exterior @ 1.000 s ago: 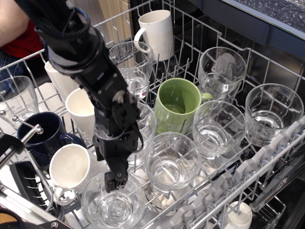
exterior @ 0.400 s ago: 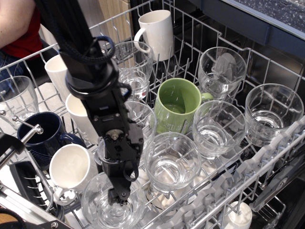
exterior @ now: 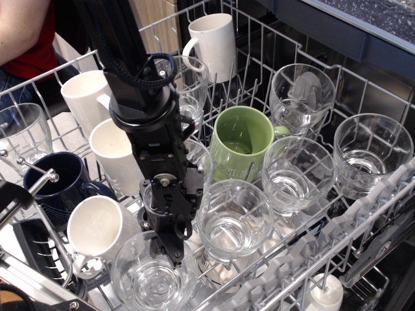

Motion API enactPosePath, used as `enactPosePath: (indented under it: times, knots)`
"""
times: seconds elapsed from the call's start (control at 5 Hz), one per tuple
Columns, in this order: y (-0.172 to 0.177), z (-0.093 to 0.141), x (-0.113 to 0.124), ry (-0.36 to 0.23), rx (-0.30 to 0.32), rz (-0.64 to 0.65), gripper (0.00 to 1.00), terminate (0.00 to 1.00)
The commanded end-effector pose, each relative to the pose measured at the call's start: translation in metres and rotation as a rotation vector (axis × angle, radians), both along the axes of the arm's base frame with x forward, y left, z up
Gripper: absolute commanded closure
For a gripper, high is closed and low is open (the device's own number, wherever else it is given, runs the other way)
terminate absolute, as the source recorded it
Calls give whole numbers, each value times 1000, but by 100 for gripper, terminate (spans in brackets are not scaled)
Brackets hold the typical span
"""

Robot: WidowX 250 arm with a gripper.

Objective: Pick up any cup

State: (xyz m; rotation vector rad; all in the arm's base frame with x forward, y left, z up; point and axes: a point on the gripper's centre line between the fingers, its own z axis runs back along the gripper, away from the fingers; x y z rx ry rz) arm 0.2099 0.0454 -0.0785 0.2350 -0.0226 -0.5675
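Several clear round glasses stand mouth-up in the dishwasher rack (exterior: 363,214). The nearest cup (exterior: 146,282) is at the front left. Another glass (exterior: 233,220) is just right of it, and more stand at the middle right (exterior: 295,175), far right (exterior: 373,155) and back (exterior: 301,97). My black gripper (exterior: 172,254) points down over the right rear rim of the front-left cup, a fingertip reaching down inside that cup's mouth. The fingers show only as a dark shape, so I cannot tell how the jaws stand.
A green mug (exterior: 240,142) stands behind the middle glass. White mugs are at the back (exterior: 214,42), at the left (exterior: 87,97) (exterior: 117,155) and tipped at the front left (exterior: 94,227). A dark blue mug (exterior: 48,184) sits at the left. A person's red sleeve (exterior: 26,39) is at the top left.
The arm has moved down and slightly right. The gripper dropped into the front-left cup's mouth, then shifted right to its rear right rim. A white mug at the left is now uncovered.
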Motion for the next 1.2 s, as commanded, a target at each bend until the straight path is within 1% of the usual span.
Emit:
enactPosePath:
  times: [0.0, 0.2, 0.4, 0.6, 0.8, 1.0]
  knots:
    - [2, 8, 5, -18, -17, 14, 100, 0]
    - [2, 20, 6, -17, -58, 15, 100, 0]
    - [1, 47, 10, 18, -120, 24, 100, 0]
    - [-3, 74, 12, 30, -193, 27, 100, 0]
    - [-5, 96, 14, 47, -237, 20, 100, 0]
    - [-8, 121, 14, 98, -245, -5, 100, 0]
